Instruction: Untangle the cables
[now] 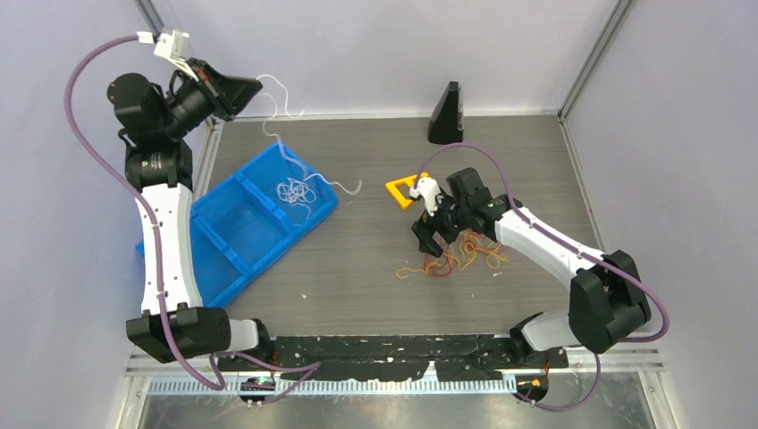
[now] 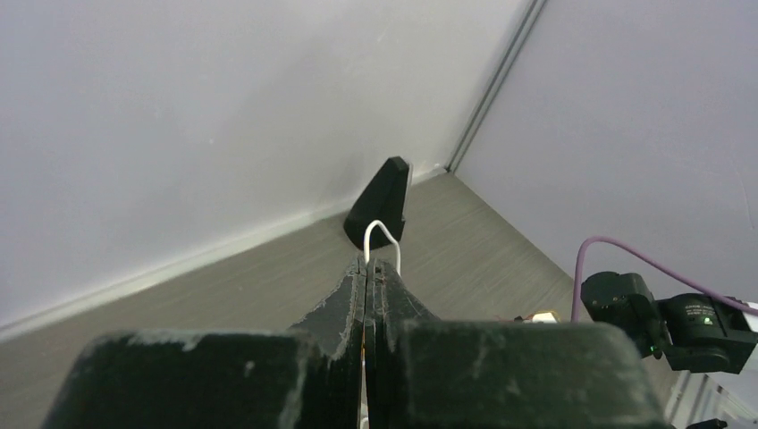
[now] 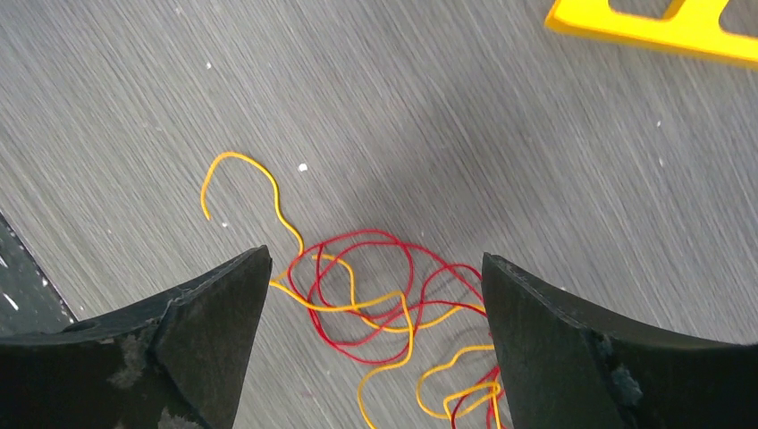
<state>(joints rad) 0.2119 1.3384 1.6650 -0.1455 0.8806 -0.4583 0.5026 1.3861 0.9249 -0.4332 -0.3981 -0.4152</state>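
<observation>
At the upper left of the top view the left arm is raised against the back wall, and its left claw [image 1: 256,88] is clenched on a white cable [image 1: 284,143]. In the left wrist view the two fingers [image 2: 344,299] are pressed flat together with a small white loop standing out beyond their tips. From that grip the cable hangs in loose curves down to a blue bin [image 1: 234,231] lying at an angle at the left of the surface [image 1: 357,268]. Most of the cable sits as a small tangle in the bin's upper right compartment, and one end trails over the rim onto the grey wood-grain just beside it. Right of centre lies a flat yellow piece [image 1: 398,189], and above it, at the back edge near the wall, stands a black wedge [image 1: 446,113], which also shows past the left claw's tips in the wrist view. Just below the yellow piece the right claw [image 1: 435,241] is lowered toward the surface with its fingers [image 3: 210,308] spread wide apart, grasping nothing. Between them, in the right wrist view, a red cable [image 3: 380,234] lies in overlapping loops, threaded through by an orange cable [image 3: 240,157] whose free end curls out to the upper left. The two are still knotted together and spread on to the right beneath the arm's forearm; I cannot tell whether the fingertips touch them.
</observation>
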